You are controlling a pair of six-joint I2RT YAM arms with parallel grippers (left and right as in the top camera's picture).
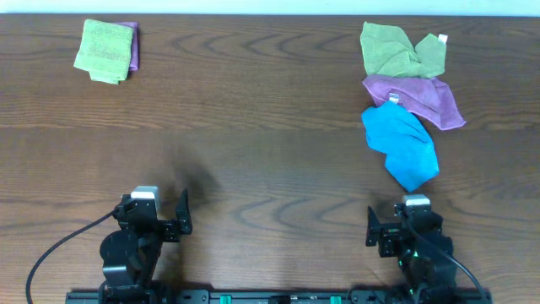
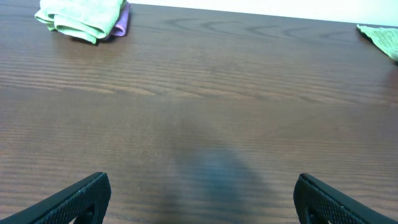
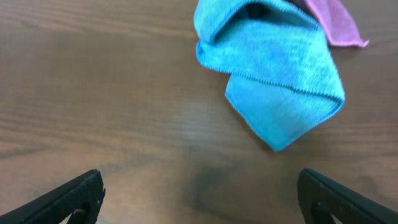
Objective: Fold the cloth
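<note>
Overhead: lime-green cloth (image 1: 105,51) lying folded far-left on purple cloth (image 1: 132,46), far ahead of left gripper (image 1: 153,209), well off right gripper (image 1: 403,221); left wrist: lime-green cloth (image 2: 81,15) up-left, left gripper released; right wrist: lime-green cloth absent, right gripper released.

Left arm (image 1: 133,247) and right arm (image 1: 419,245): matte black, blocky housings. Pale grey cap on each wrist, left cap (image 1: 145,193) and right cap (image 1: 415,202). Thin black left cable (image 1: 74,236) and right cable (image 1: 460,268). Green light (image 1: 411,253) on right arm. Jaws black, wedge-shaped. Black base rail (image 1: 253,297), green markings.
</note>
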